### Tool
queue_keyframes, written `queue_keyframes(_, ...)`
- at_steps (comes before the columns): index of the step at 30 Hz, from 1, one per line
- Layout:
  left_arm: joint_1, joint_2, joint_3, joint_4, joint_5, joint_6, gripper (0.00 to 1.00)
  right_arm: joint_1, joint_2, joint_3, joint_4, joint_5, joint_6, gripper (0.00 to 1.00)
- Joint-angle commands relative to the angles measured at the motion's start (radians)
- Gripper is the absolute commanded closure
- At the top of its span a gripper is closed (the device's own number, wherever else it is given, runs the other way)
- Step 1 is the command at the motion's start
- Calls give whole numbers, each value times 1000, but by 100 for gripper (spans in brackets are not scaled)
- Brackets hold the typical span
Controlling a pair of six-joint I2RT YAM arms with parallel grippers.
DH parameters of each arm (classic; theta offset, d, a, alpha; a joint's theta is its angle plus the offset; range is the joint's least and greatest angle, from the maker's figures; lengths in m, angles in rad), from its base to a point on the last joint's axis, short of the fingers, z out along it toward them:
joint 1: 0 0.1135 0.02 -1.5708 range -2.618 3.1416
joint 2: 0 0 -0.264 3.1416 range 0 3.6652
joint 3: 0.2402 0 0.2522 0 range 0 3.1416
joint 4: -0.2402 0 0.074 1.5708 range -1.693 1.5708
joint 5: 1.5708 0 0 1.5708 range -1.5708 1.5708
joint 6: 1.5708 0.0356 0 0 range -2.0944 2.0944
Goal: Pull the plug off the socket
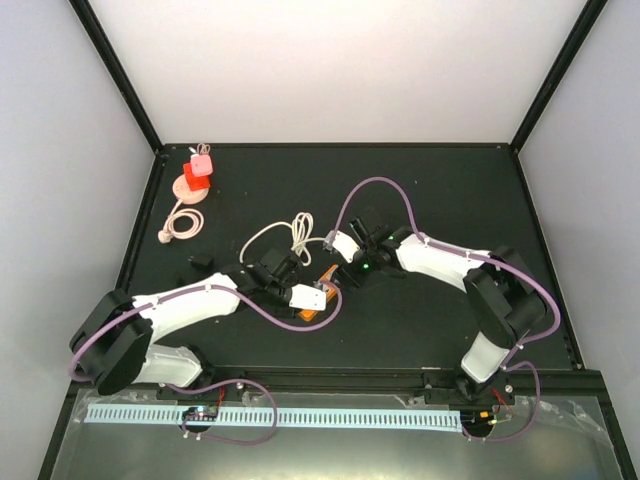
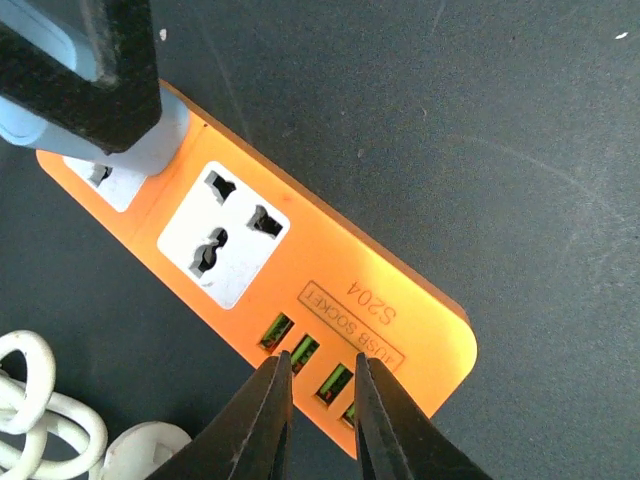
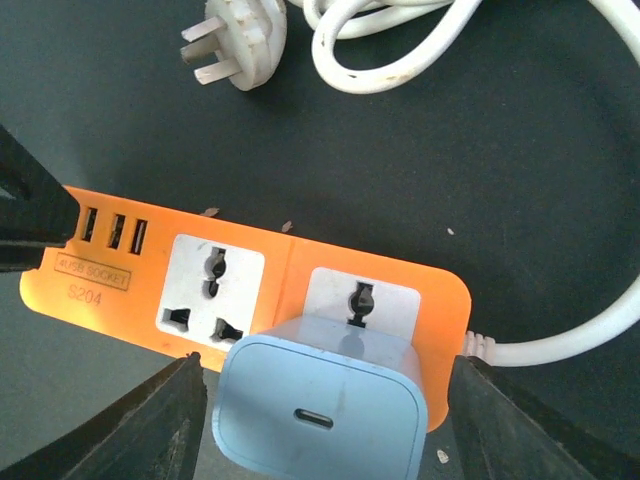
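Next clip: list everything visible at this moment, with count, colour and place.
orange plastic power strip: 1, orange with white sockets, mid-table between the grippers
light-blue square charger plug: 1, light blue, in the strip's cable-end socket
white three-pin plug: 1, white, on a coiled white cable, lying loose behind the strip
pink-and-red small item: 1, far left corner, too small to identify
beige coiled cord: 1, just nearer than that item
small black object: 1, left side
black table: 1
left gripper: 1, black fingers, over the strip's USB end
right gripper: 1, black fingers flanking the charger plug
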Motion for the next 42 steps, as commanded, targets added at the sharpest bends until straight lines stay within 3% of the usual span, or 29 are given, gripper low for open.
queue_keyframes(1, -29, 29, 33, 52, -57, -14, 81, 17, 1, 24, 8, 49, -8, 32)
queue_keyframes(10, -47, 82, 39, 71, -122, -29, 83, 44, -8, 30, -6, 85, -3, 41)
queue_keyframes(23, -47, 123, 37, 56, -140, -20, 86, 52, -42, 32, -8, 75, -13, 63)
queue_keyframes(42, -47, 177, 53, 35, -167, -43, 85, 57, -66, 31, -7, 50, -24, 69)
